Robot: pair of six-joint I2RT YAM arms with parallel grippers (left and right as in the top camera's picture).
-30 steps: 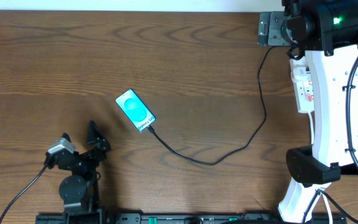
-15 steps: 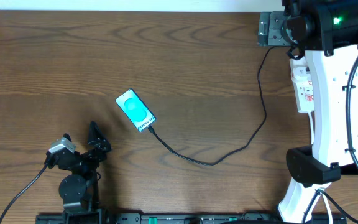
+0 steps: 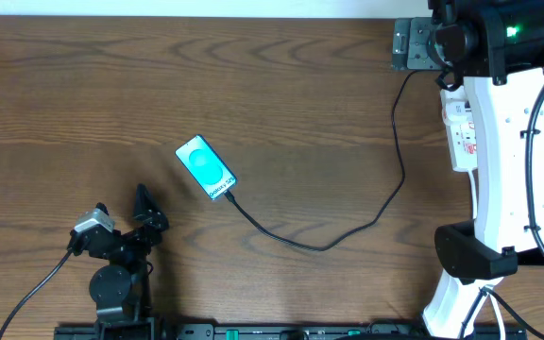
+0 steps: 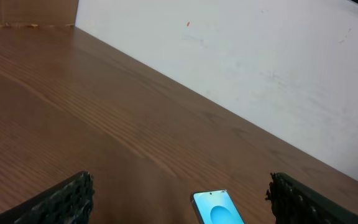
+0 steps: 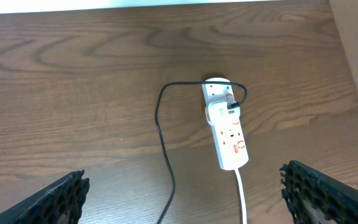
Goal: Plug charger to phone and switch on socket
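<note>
The phone (image 3: pixel 206 168) lies face up on the wooden table, its turquoise screen lit; its top end also shows low in the left wrist view (image 4: pixel 219 211). The charger cable (image 3: pixel 329 246) runs from the phone's lower end in a loop up to the socket (image 3: pixel 458 132), which my white right arm partly covers. In the right wrist view the socket (image 5: pixel 227 134) lies ahead with the charger (image 5: pixel 160 137) plugged in near its far end. My left gripper (image 4: pixel 182 199) is open, short of the phone. Held above the table, my right gripper (image 5: pixel 194 186) is open and empty.
The socket's white cord (image 5: pixel 242 196) trails toward my right gripper. A white wall (image 4: pixel 260 68) borders the table's far edge. My right arm (image 3: pixel 499 161) stretches along the table's right side, and the left arm's base (image 3: pixel 111 288) sits at the front left.
</note>
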